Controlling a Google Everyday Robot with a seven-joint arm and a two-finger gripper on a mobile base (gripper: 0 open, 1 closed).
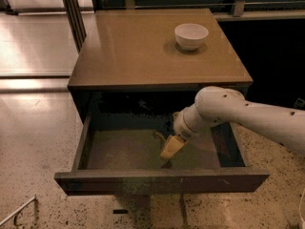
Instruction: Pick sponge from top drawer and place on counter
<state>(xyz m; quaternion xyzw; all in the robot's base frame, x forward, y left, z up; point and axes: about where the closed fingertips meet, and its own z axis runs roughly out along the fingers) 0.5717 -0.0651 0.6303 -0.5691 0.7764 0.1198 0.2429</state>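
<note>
The top drawer point(162, 179) is pulled open below the counter point(143, 51), showing its mottled olive-brown floor point(124, 149). My white arm comes in from the right and reaches down into the drawer. The gripper point(167, 146) is low over the drawer floor, right of the middle, with its yellowish tip pointing down and left. I cannot make out the sponge; it may be hidden under the gripper or in the dark back of the drawer.
A white bowl point(191, 35) stands at the back right of the counter. The drawer's side walls point(84, 142) and front panel hem in the gripper. A dark post point(72, 13) rises at the back left. The speckled floor point(33, 142) lies around the cabinet.
</note>
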